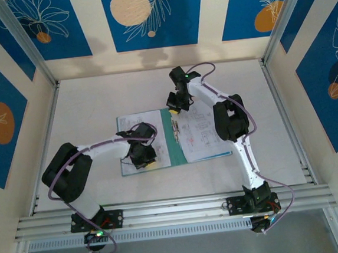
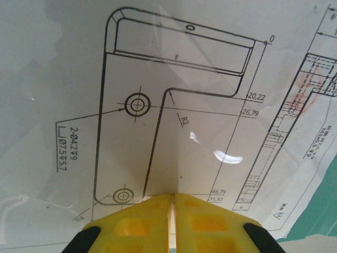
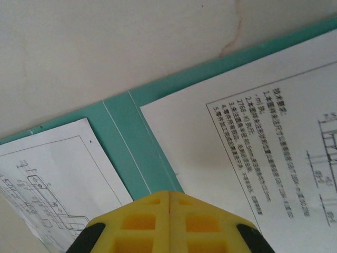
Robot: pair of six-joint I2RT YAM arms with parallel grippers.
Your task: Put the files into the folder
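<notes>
The files (image 1: 205, 138) lie spread over both halves of the open folder (image 1: 164, 153), flat in the middle of the tabletop (image 1: 90, 104), with the left fingers (image 2: 131, 226) slightly open just above one printed sheet and the right fingers (image 3: 142, 221) clenched over the folder's spine.

Top external: high, rear, facing down. Wrist cameras: close above folder (image 3: 137, 137), shared with top view.

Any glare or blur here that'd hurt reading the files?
Left wrist: two bright glare spots on the files, linework otherwise sharp; left gripper soft up close. Right wrist: no glare, print slightly soft, folder creases clear. Top external: even light, print too small to read.
</notes>
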